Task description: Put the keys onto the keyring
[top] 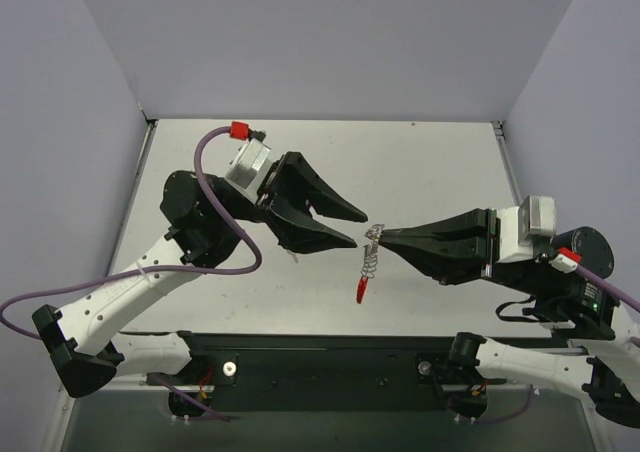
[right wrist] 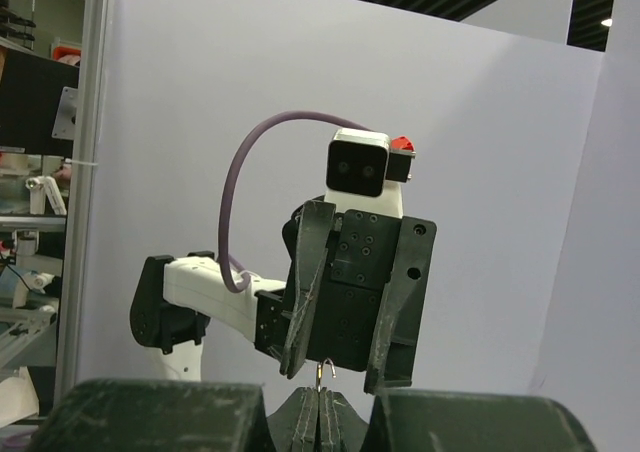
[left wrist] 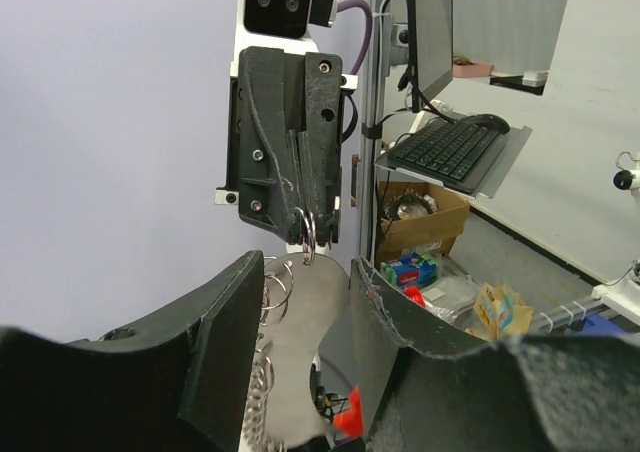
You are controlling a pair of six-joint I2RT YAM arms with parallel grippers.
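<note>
Right tool (top: pixel 385 235) clamped shut on keyring (top: pixel 371 260) top, rest dangling over table (top: pixel 430 172). Left tool (top: pixel 360 229) half-open, empty, jaws flanking keyring. Key not discernible; threading apparently undone.

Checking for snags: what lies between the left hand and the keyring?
Nothing. In the top view, only bare table shows in the short gap between the open left hand and the keyring hanging from the right hand.
</note>
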